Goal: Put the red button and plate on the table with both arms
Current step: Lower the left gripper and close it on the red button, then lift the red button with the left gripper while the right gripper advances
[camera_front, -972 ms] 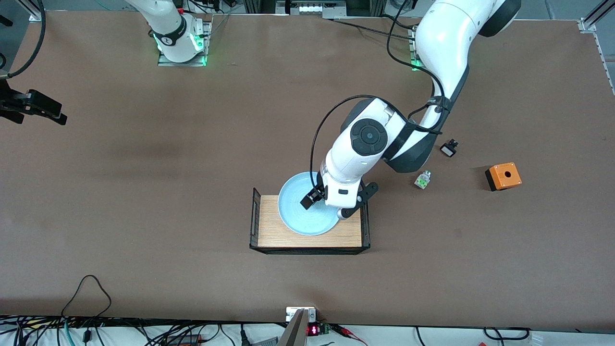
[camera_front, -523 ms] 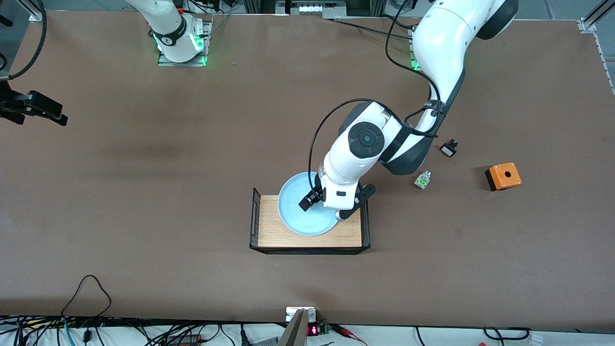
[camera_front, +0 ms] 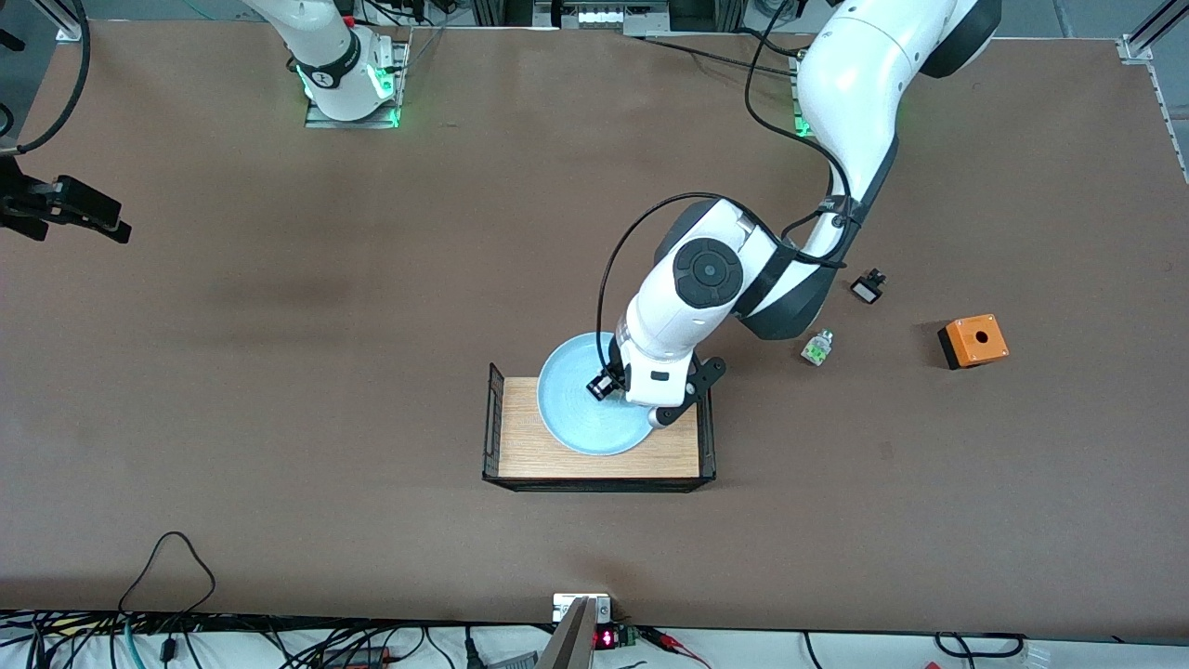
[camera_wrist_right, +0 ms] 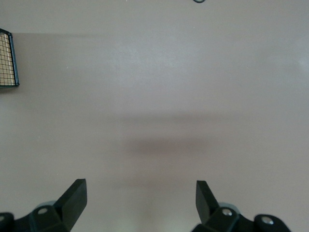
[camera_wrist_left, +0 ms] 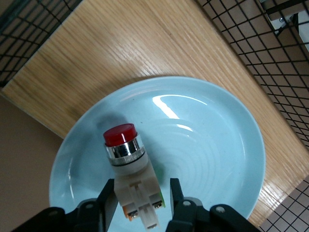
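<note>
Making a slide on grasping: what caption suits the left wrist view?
Left gripper shut on the red button, over the pale-blue plate resting in the wooden rack.

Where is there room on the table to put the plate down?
The widest bare table lies between the wooden rack and the right arm's end, under the waiting right gripper. It is crowded toward the left arm's end: white-green part, black part, orange box. The left gripper grips the red button over the plate.

The large matte brown table (camera_front: 279, 390) carries a small light-wood rack with black wire sides (camera_front: 520, 455), a white-green push-button part (camera_front: 816, 348), a small black piece (camera_front: 868, 287) and an orange box with a hole (camera_front: 973, 341), all toward the left arm's end.
</note>
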`<state>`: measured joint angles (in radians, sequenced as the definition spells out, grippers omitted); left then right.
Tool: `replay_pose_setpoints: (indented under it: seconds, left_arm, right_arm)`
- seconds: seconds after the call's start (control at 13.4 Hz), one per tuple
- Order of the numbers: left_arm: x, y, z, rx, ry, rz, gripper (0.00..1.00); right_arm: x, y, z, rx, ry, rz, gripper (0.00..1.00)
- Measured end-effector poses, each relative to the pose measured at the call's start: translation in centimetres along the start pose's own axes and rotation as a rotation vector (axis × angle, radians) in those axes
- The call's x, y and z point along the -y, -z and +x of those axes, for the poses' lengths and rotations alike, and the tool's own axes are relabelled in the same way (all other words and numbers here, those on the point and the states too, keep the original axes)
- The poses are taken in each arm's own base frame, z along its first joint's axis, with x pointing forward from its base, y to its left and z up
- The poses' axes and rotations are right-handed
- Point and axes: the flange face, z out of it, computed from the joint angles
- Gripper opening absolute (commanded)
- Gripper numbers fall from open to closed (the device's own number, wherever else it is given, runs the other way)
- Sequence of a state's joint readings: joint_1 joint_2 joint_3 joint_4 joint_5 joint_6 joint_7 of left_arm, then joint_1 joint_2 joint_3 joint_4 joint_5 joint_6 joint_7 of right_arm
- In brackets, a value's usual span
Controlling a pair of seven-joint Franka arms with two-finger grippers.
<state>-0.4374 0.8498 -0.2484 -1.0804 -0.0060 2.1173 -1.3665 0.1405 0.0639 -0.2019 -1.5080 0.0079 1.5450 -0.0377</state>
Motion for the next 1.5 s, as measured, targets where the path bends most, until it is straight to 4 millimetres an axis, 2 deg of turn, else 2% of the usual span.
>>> replay_pose_setpoints:
  seconds: [0.3, 0.37, 0.67, 1.05, 1.2, 1.35, 1.5]
  left_arm:
    - [0.0, -0.1, 0.0, 0.000, 0.000, 0.001, 0.07]
    - [0.0, -0.1, 0.0, 0.000, 0.000, 0.001, 0.02]
    - [0.0, 0.1, 0.3, -0.040, -0.022, 0.004, 0.00]
    - [0.0, 1.4, 0.6, -0.061, -0.034, 0.035, 0.00]
    - [0.0, 3.1, 0.4, -0.069, -0.039, 0.058, 0.00]
    - [-0.1, 6.3, 0.0, -0.080, -0.043, 0.062, 0.00]
    - [-0.1, 9.2, 0.0, -0.124, -0.057, 0.055, 0.00]
  right_arm:
    - [0.1, 0.0, 0.0, 0.000, 0.001, 0.000, 1.00]
    - [0.1, 0.0, 0.0, 0.000, 0.001, 0.000, 1.00]
    - [0.6, 0.0, 0.0, 0.000, 0.011, 0.001, 1.00]
    - [0.9, 0.0, 0.0, -0.001, 0.011, 0.029, 1.00]
    - [1.0, 0.0, 0.0, -0.001, 0.013, 0.032, 1.00]
    - [1.6, -0.1, 0.1, -0.003, 0.007, 0.083, 1.00]
    - [2.2, -0.1, 0.5, -0.009, -0.052, 0.207, 1.00]
